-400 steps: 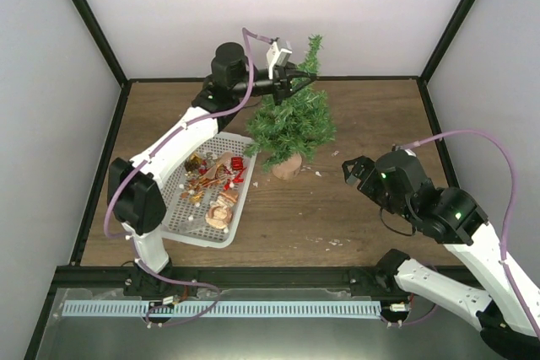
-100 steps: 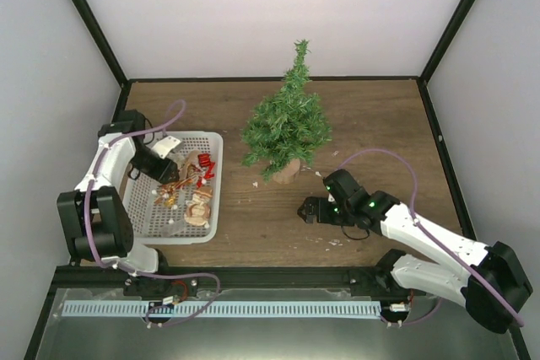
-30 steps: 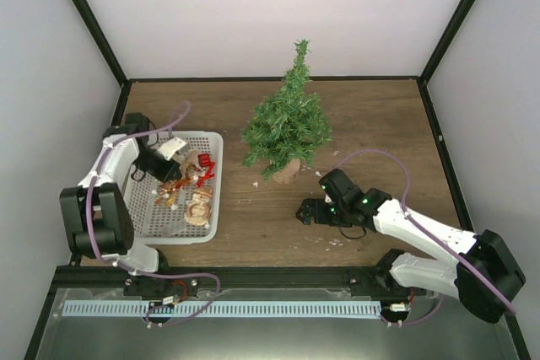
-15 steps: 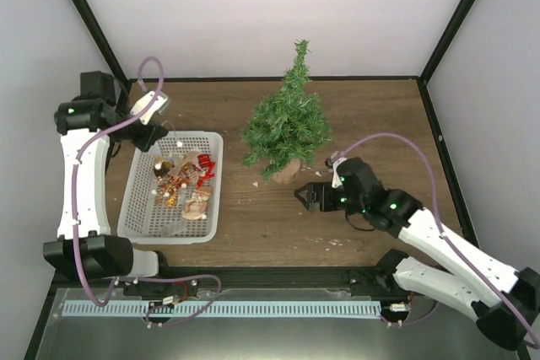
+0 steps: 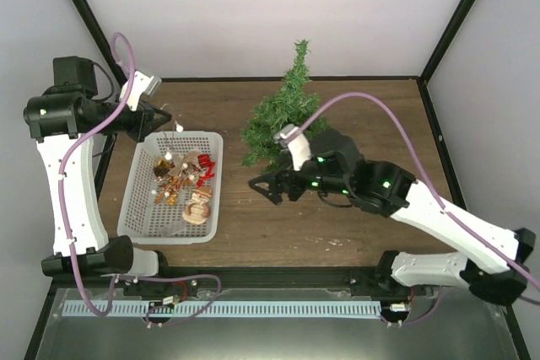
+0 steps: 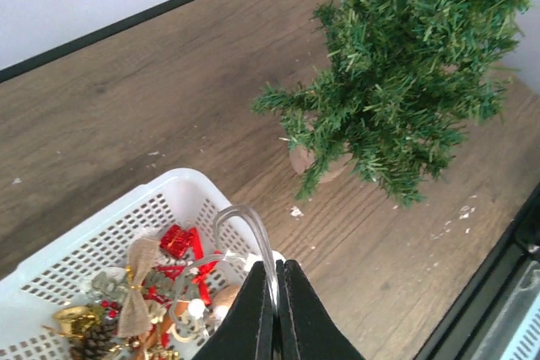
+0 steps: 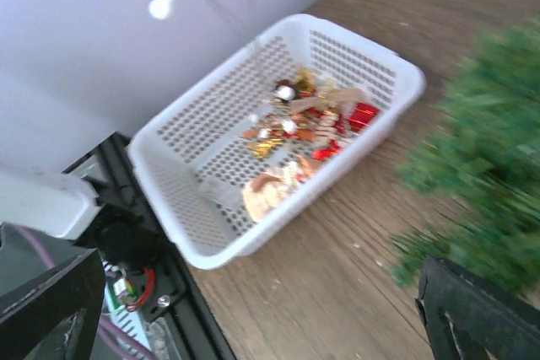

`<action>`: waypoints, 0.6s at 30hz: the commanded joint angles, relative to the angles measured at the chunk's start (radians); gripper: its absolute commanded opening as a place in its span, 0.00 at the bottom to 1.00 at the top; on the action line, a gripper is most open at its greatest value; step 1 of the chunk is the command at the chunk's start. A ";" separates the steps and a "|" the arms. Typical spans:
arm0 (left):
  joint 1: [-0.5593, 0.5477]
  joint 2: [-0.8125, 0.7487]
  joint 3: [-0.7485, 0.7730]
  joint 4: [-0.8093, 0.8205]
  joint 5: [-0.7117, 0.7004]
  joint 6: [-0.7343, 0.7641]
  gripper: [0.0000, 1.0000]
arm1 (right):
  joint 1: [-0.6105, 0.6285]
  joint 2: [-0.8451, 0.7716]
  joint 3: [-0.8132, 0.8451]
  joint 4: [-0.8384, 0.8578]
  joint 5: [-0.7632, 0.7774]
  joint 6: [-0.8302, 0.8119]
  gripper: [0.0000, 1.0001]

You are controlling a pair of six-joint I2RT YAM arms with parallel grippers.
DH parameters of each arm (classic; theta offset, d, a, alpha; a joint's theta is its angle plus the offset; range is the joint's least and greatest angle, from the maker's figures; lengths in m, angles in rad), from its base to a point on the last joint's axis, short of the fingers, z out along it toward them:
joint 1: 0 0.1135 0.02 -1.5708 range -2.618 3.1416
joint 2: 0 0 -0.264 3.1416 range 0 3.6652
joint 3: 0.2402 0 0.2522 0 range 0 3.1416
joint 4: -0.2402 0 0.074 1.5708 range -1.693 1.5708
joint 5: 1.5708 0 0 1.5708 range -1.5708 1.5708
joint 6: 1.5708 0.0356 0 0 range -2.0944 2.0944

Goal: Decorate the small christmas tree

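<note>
The small christmas tree (image 5: 287, 115) stands upright at the back middle of the table, bare of ornaments, and also shows in the left wrist view (image 6: 405, 90). My left gripper (image 5: 159, 112) hangs above the far end of the white basket (image 5: 135, 208), shut on a clear light string (image 6: 245, 229) whose small white bulbs (image 5: 180, 129) trail down into the basket. My right gripper (image 5: 266, 185) is open and empty, high in front of the tree and just right of the basket. In the right wrist view one bulb (image 7: 158, 8) dangles above the basket (image 7: 278, 233).
The basket holds several ornaments (image 5: 181, 179): red gift boxes (image 6: 177, 240), a burlap bow, gold and brown pieces. Small white crumbs (image 5: 336, 242) lie on the wood. Black frame posts and white walls enclose the table.
My left arm rose from the basket, lifting the light string out with it. My right arm swung left across the tree's front toward the basket, jaws staying wide.
</note>
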 commanded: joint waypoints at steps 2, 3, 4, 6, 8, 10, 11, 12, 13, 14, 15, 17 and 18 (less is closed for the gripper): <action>0.003 0.008 0.056 -0.029 0.092 -0.083 0.00 | 0.123 0.146 0.185 -0.051 0.013 -0.112 0.94; 0.002 0.010 0.072 -0.028 0.099 -0.093 0.00 | 0.129 0.167 0.205 -0.047 0.008 -0.115 0.94; 0.002 0.014 0.089 -0.027 0.104 -0.103 0.00 | 0.133 0.183 0.219 -0.034 -0.005 -0.117 0.94; 0.003 0.022 0.124 -0.026 0.107 -0.122 0.00 | 0.135 0.215 0.239 -0.012 -0.014 -0.119 0.95; 0.002 0.024 0.151 -0.023 0.111 -0.142 0.00 | 0.136 0.254 0.262 0.004 -0.022 -0.129 0.96; 0.003 0.022 0.168 -0.018 0.129 -0.156 0.00 | 0.136 0.306 0.293 0.014 -0.040 -0.139 0.97; 0.003 0.017 0.171 -0.014 0.140 -0.161 0.00 | 0.137 0.333 0.313 0.022 -0.051 -0.144 0.97; 0.003 0.014 0.172 -0.011 0.149 -0.165 0.00 | 0.138 0.358 0.332 0.034 -0.060 -0.147 0.97; 0.003 0.012 0.172 -0.011 0.160 -0.165 0.00 | 0.139 0.379 0.351 0.050 -0.063 -0.149 0.97; 0.002 0.011 0.170 -0.015 0.165 -0.164 0.00 | 0.141 0.401 0.372 0.067 -0.062 -0.153 0.97; 0.002 0.010 0.170 -0.020 0.168 -0.162 0.00 | 0.141 0.424 0.392 0.078 -0.053 -0.155 0.97; 0.002 0.009 0.169 -0.029 0.169 -0.157 0.00 | 0.141 0.490 0.456 0.076 -0.022 -0.168 0.98; 0.002 0.005 0.167 -0.029 0.169 -0.157 0.00 | 0.140 0.520 0.484 0.073 -0.009 -0.181 0.98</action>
